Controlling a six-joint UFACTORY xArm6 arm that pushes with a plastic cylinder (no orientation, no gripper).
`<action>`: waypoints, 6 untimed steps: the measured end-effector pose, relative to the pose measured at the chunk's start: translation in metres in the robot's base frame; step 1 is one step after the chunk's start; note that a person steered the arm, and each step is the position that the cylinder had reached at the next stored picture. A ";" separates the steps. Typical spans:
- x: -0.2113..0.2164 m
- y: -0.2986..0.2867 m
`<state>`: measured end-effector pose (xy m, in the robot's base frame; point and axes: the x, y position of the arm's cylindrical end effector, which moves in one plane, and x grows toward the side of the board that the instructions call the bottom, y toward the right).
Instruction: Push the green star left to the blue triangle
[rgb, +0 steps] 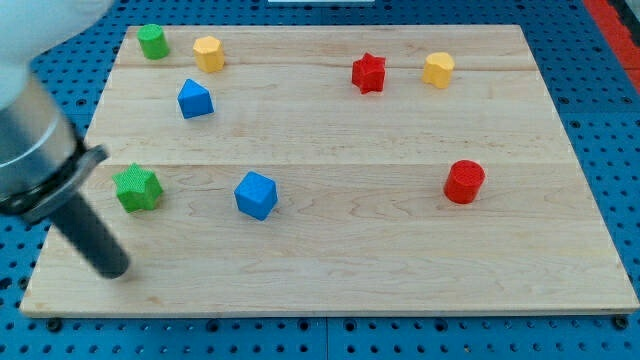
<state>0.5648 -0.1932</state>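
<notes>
With no pincer fitted and my tip (113, 268) below the green star-shaped block (137, 188) at the wooden board (400, 280)'s left, reposition beneath the star and push up-right toward the blue triangular block (195, 99).

My tip (115, 271) rests near the board's (330, 290) lower left corner. Just above it and slightly to the view's right stands the green star (137, 188), the nearest obstacle. Further right of that sits a blue cube (255, 194). From the tip toward the view's right, the board's bottom strip lies open. Well above, the blue triangle (195, 98), a yellow block (208, 52) and a green cylinder (152, 41) crowd the top left.
</notes>
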 end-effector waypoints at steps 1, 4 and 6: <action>-0.065 0.016; -0.054 0.021; -0.127 -0.039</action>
